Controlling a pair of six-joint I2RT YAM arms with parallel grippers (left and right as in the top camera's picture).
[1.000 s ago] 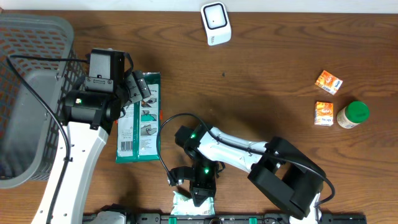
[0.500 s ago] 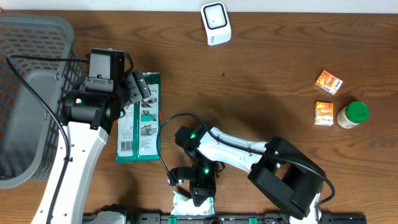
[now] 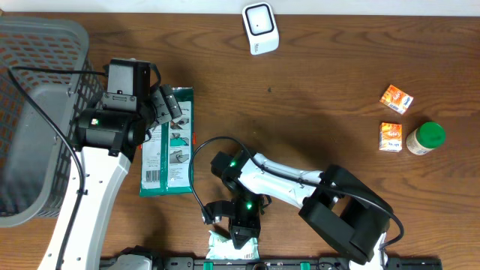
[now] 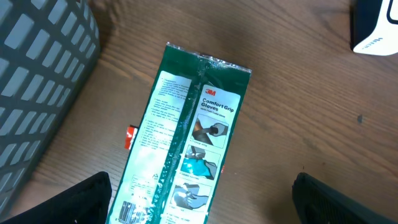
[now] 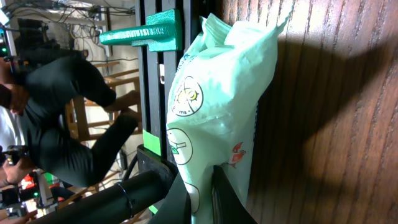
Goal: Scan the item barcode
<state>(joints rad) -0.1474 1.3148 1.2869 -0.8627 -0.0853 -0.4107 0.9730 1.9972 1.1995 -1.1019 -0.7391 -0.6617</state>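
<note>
A green 3M glove package (image 3: pixel 166 142) lies flat on the table, its barcode (image 3: pixel 152 178) at the near end. My left gripper (image 3: pixel 166 107) hovers over its far end, open; in the left wrist view the package (image 4: pixel 186 137) lies between and below the wide-apart fingers (image 4: pixel 81 199). A white scanner (image 3: pixel 260 28) stands at the far edge. At the near table edge my right gripper (image 3: pixel 241 231) is shut on a pale green pouch (image 3: pixel 232 247); in the right wrist view the pouch (image 5: pixel 217 93) is pinched between the fingers (image 5: pixel 230 199).
A grey mesh basket (image 3: pixel 37 112) fills the left side beside the left arm. At the right are two small orange boxes (image 3: pixel 397 98) (image 3: pixel 390 136) and a green-lidded jar (image 3: pixel 426 138). The scanner's corner (image 4: pixel 376 28) shows in the left wrist view.
</note>
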